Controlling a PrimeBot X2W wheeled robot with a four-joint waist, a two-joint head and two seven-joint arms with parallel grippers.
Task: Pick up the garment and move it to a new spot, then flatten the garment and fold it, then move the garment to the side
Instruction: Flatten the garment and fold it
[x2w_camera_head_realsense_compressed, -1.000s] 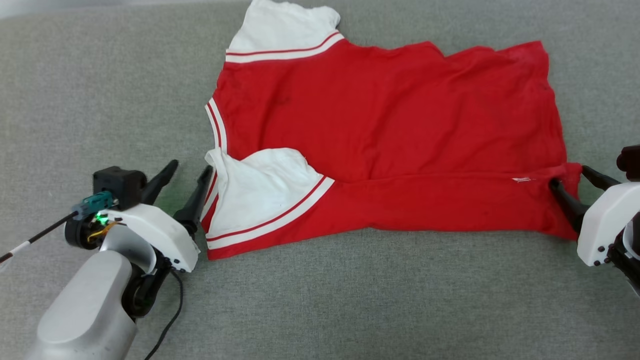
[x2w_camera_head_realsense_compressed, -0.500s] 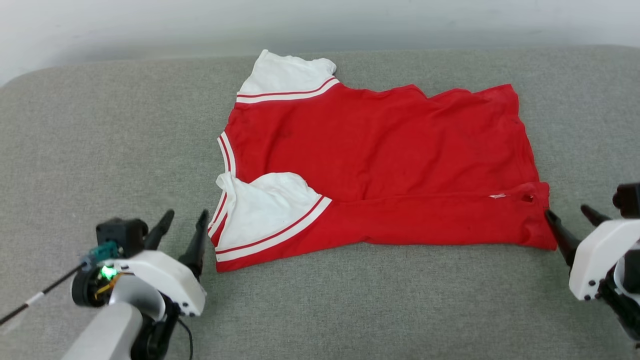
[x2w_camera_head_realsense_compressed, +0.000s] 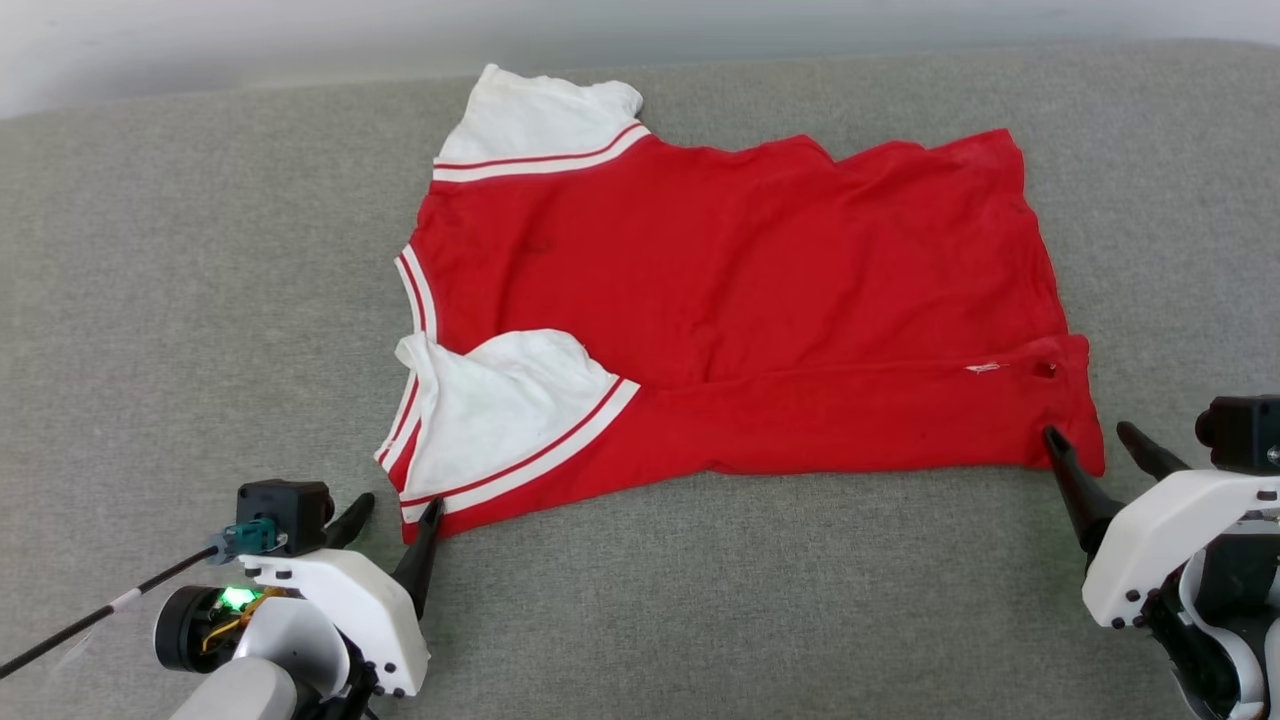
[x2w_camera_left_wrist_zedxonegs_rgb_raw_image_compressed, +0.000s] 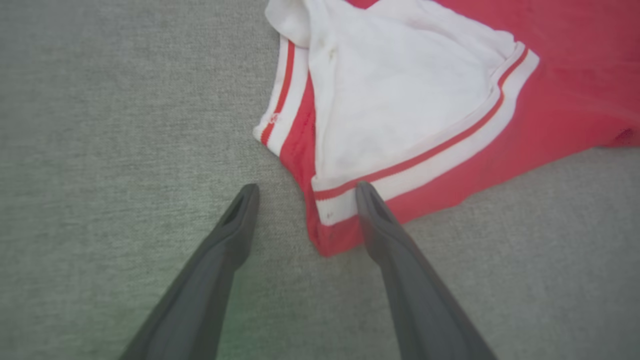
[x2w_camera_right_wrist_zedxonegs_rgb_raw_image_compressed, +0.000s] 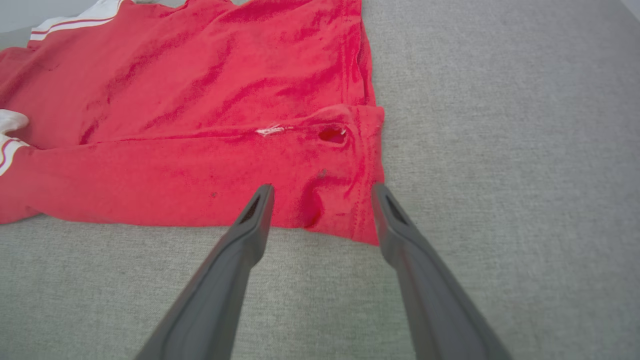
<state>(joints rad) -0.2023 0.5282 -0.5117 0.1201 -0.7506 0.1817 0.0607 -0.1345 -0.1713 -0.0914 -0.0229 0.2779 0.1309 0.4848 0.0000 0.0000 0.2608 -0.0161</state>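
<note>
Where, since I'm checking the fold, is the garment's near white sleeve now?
Head view: the near white sleeve lies folded over the garment's left end, just beyond the left gripper.

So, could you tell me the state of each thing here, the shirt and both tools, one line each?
shirt: lying spread out on the grey fabric surface, near long edge folded over onto itself, small hole by the hem.
left tool: open, holding nothing, at the shirt's shoulder corner.
right tool: open, holding nothing, at the hem corner.
green light on the left wrist: lit.
</note>
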